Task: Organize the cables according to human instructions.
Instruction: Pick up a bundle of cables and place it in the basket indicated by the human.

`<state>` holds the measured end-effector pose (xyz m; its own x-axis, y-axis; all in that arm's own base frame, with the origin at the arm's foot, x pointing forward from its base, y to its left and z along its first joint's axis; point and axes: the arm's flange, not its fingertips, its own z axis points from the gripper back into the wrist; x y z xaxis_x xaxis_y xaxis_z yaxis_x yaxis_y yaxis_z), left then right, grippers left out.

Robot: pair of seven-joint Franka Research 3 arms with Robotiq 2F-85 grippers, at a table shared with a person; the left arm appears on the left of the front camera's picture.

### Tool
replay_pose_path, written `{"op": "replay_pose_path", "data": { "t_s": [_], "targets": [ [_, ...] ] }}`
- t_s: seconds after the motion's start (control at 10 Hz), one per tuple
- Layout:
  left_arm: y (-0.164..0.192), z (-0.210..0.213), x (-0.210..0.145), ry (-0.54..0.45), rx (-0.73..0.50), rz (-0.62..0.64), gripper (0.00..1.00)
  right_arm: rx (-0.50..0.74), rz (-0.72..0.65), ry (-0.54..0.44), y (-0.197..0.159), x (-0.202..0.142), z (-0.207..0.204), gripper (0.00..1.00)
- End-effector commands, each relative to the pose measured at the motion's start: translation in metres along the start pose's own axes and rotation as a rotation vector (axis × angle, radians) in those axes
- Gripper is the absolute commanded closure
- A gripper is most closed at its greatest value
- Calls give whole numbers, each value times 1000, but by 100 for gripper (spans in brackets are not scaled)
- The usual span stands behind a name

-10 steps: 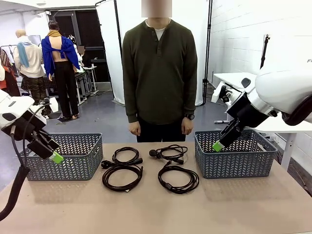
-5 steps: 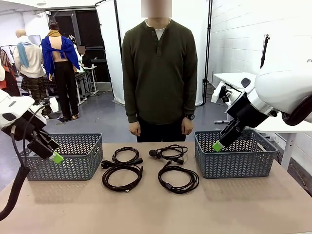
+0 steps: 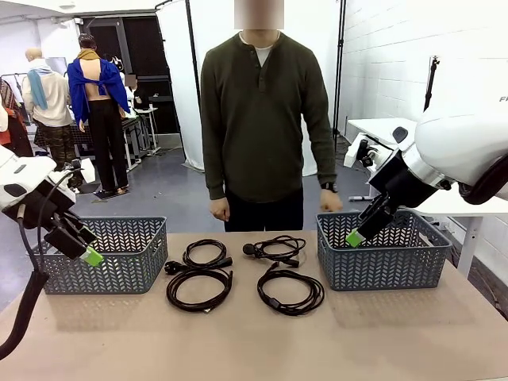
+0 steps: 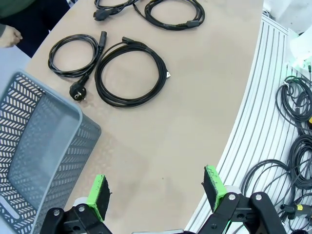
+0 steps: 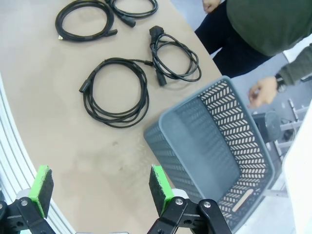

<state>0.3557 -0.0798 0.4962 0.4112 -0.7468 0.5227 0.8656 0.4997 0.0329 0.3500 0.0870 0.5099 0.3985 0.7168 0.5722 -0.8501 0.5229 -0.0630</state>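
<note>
Cables (image 3: 278,248): lying mid-frame on the table (image 3: 254,341), between baskets (image 3: 119,262)
Left fingers (image 3: 92,256): hanging spread, empty, lower left
Right fingers (image 3: 355,237): hanging spread, empty, centre right
Risk: human's hand (image 3: 331,200) perhaps pointing; misreading it is risking the wrong coil or basket

Fixed front camera, on the robot's near side, faces across the table (image 3: 397,333) toward the person (image 3: 262,119) at the far edge. The left wrist camera looks steeply down, close above the left basket (image 4: 78,161); the right wrist camera likewise above the right basket (image 5: 219,146). All three views share the four cables (image 3: 270,249) at mid-table.
</note>
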Motion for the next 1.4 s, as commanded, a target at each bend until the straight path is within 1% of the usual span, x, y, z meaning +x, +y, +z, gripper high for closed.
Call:
{"op": "replay_pose_path", "data": {
  "t_s": [0.0, 1.3],
  "targets": [
    [0, 0, 0, -9, -17, 10, 0, 16, -6, -9, -1, -1, -2, 0],
    [0, 0, 0, -9, -17, 10, 0, 16, -6, -9, -1, -1, -2, 0]
  ]
}}
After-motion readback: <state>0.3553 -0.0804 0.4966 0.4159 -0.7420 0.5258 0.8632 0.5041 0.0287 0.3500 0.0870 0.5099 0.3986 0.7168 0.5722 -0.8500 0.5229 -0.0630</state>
